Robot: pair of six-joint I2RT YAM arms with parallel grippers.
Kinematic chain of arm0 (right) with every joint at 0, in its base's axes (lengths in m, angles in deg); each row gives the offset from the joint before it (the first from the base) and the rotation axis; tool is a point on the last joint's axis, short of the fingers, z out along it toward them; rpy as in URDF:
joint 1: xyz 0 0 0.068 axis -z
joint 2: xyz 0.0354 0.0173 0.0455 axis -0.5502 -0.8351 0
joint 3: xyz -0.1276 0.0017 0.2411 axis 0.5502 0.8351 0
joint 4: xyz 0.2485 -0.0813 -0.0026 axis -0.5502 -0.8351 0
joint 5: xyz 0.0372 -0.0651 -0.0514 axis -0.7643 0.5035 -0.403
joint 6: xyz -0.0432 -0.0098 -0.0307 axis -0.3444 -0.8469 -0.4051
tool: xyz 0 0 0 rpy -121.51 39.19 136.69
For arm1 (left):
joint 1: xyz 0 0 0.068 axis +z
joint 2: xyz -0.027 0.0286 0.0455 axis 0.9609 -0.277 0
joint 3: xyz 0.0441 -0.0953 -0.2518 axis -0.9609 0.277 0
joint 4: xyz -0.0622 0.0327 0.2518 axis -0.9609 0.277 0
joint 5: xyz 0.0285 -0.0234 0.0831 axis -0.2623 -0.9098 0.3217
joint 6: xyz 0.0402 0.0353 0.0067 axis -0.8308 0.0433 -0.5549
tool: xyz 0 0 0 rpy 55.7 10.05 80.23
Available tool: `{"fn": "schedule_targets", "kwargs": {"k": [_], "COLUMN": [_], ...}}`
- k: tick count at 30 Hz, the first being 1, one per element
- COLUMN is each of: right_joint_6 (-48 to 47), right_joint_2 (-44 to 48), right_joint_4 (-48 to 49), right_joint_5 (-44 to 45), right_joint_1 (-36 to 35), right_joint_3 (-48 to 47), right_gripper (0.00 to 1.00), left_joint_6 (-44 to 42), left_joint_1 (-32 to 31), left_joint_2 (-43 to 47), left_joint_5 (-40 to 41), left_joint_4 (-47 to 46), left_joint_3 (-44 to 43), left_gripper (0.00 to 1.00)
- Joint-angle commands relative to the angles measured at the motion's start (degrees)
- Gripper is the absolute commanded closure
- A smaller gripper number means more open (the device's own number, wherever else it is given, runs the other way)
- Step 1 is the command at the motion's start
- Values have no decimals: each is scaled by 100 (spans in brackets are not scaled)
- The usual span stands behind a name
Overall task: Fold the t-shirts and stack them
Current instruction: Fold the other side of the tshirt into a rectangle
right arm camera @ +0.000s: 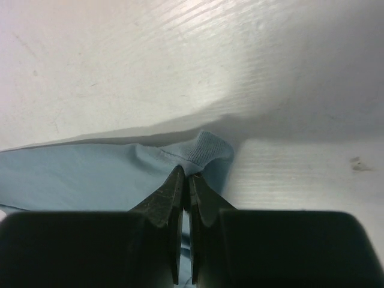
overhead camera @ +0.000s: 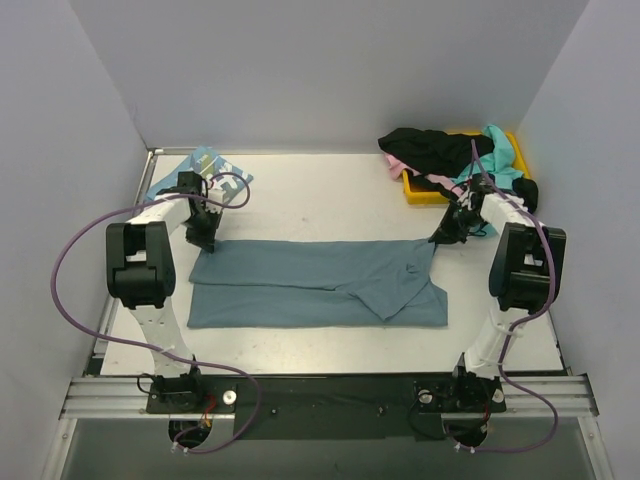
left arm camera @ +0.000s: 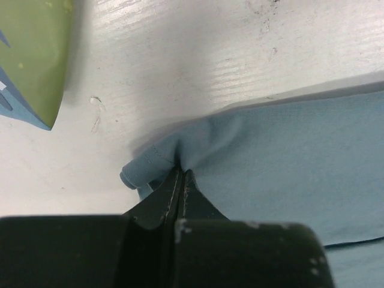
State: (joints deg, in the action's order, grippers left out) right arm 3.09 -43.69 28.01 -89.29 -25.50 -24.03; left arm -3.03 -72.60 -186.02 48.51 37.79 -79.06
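We see the slate-teal shirt (overhead camera: pixel 300 285) stretched sideways across the middle of the bench (overhead camera: pixel 320 195). Our left jaws are closed tight on its far left corner and our right jaws are pinched shut on its far right corner, the cloth bunched at both. A light-blue shirt (overhead camera: pixel 200 165) lies far left. A heap of other shirts (overhead camera: pixel 440 150) covers the yellow bin (overhead camera: pixel 418 192).
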Motion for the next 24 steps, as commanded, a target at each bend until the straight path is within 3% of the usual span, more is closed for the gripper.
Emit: {"fn": "schedule_targets", "kwargs": {"k": [1,11,14,17,18,19,21,24], "right_joint_6": [-414,-704,-783,-924,-915,-889,-644,-292], "right_joint_2": [-300,-441,-485,-276,-170,83,479,1060], "right_joint_4": [-126,-222,-318,-530,-556,-574,-705,-969], "right_joint_5": [34,358,350,341,385,498,700,903], "right_joint_1": [135,311,363,337,328,328,372,416], "right_joint_3": [-239,-415,-519,-626,-591,-564,-459,-196], "right_gripper": [100,97,77,68,66,64,62,62], "left_joint_6": [66,5,-48,-100,-66,-31,22,58], "left_joint_1": [8,17,0,-35,-44,-44,-44,-53], "left_joint_2": [-136,110,110,197,259,399,636,962], "left_joint_5": [24,227,157,-237,-291,-475,-634,-713], "left_joint_4": [-467,-653,-600,-451,-389,-371,-380,-581], "left_joint_3": [187,319,258,161,144,117,82,56], "left_gripper": [100,100,100,99,94,77,56,45]}}
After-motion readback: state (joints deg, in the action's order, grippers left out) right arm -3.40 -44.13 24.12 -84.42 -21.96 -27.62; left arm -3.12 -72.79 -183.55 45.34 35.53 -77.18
